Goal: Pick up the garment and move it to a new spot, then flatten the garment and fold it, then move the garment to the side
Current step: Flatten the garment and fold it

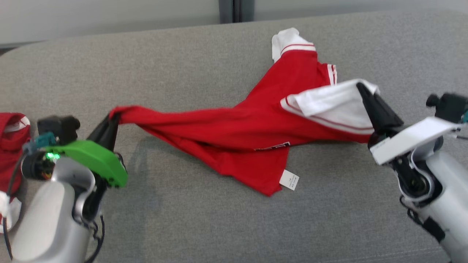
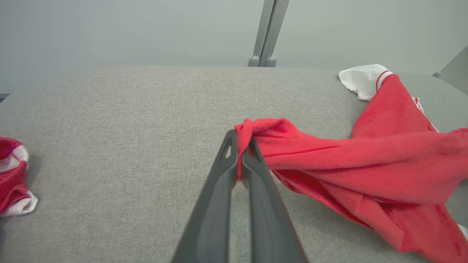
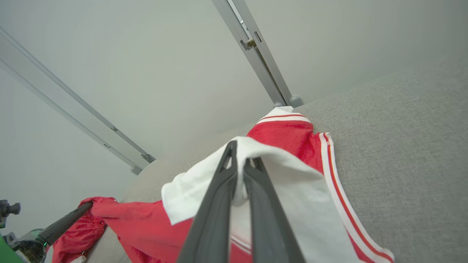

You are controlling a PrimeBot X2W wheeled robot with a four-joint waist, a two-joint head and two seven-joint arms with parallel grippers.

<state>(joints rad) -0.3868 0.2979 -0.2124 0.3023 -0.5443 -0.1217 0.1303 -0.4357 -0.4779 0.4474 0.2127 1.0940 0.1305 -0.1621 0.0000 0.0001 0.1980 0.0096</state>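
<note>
The garment is a red shirt with white striped sleeves, stretched across the grey cushioned surface. My left gripper is shut on a bunched red corner at its left end; the left wrist view shows that corner of the garment pinched between the fingers. My right gripper is shut on a white sleeve part at the right end, lifted off the surface. In the right wrist view the white fabric of the garment drapes over that gripper. A white tag hangs from the lower hem.
A second red and white cloth lies crumpled at the far left edge, beside my left arm; it also appears in the left wrist view. A pale wall with a grey vertical post runs behind the surface.
</note>
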